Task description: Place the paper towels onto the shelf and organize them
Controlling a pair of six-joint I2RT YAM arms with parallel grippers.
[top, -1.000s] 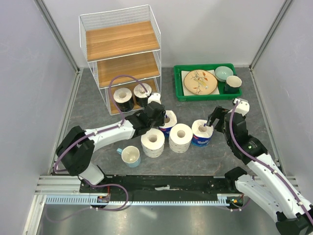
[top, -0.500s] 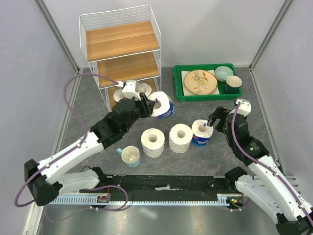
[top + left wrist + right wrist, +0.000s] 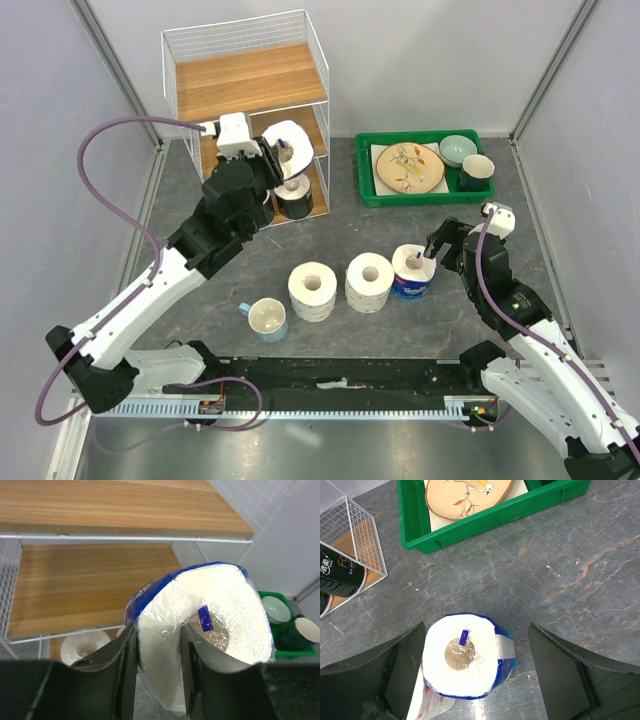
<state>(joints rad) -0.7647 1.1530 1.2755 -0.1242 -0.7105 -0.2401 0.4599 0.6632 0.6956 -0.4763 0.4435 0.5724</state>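
Note:
My left gripper (image 3: 270, 160) (image 3: 157, 672) is shut on the wall of a blue-wrapped paper towel roll (image 3: 289, 143) (image 3: 220, 610), one finger inside its core. It holds the roll in the air in front of the shelf (image 3: 250, 80) (image 3: 90, 585), at the middle board's height. Two dark-wrapped rolls (image 3: 294, 196) stand on the bottom tier. Two large white rolls (image 3: 312, 290) (image 3: 369, 282) stand on the table. My right gripper (image 3: 430, 257) (image 3: 482, 677) is open, its fingers above and to the right of a second blue-wrapped roll (image 3: 411, 271) (image 3: 465, 662) without touching it.
A green tray (image 3: 366, 193) (image 3: 470, 522) with a plate, bowl and cup sits right of the shelf. A pale cup with a blue handle (image 3: 267, 318) stands near the front, left of the large rolls. Side walls close in the table.
The left arm has lifted the blue-wrapped roll off the table and carried it up and back to the shelf front. The right arm has not moved.

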